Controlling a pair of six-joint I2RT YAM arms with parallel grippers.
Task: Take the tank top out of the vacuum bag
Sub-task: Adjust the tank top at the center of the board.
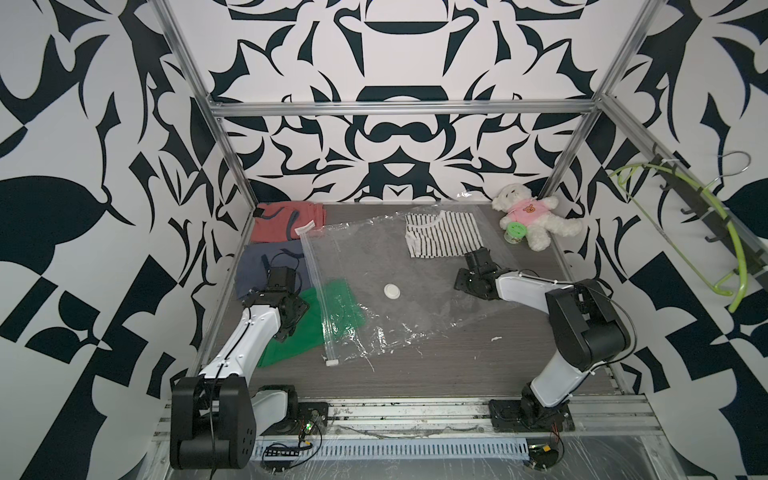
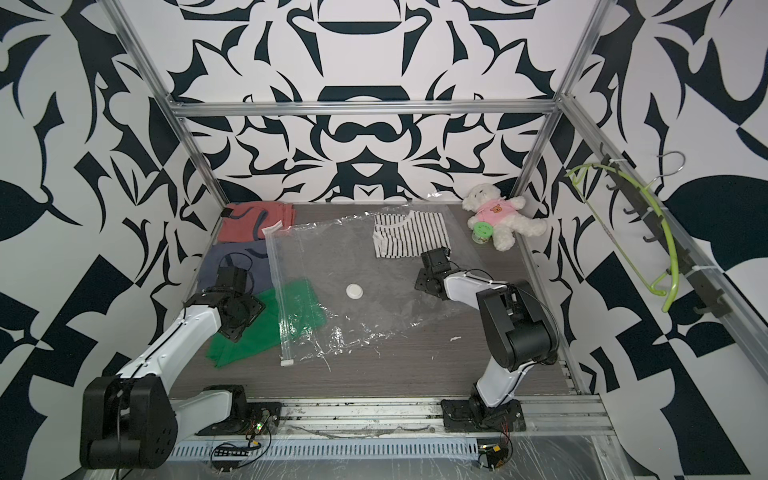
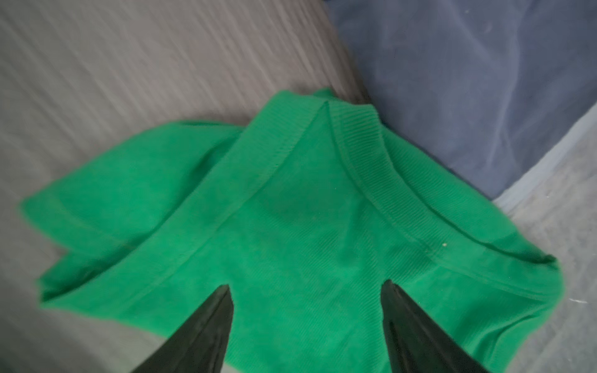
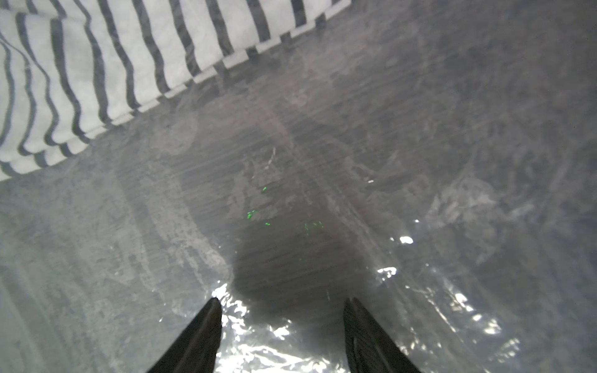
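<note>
The vacuum bag (image 1: 374, 257) lies flat and crinkled across the table, with its round white valve (image 1: 392, 290) facing up and its white slider clip (image 1: 331, 362) at the near end of the zip strip (image 1: 322, 316). The green tank top (image 1: 291, 340) lies at the bag's zip edge. Most of it is on the bare table, and one part (image 1: 338, 305) shows through the plastic. My left gripper (image 3: 308, 284) hovers open just above the green cloth (image 3: 307, 210), holding nothing. My right gripper (image 4: 282, 298) stands open over the bag's plastic (image 4: 323, 193) near a striped garment (image 4: 97, 64).
A red garment (image 1: 286, 220) and a blue garment (image 1: 266, 266) lie at the back left. The striped garment (image 1: 444, 235) lies at the bag's far end. A white teddy bear (image 1: 532, 214) and a green-lidded jar (image 1: 514, 230) sit at the back right. A green hanger (image 1: 735, 232) hangs on the right rail.
</note>
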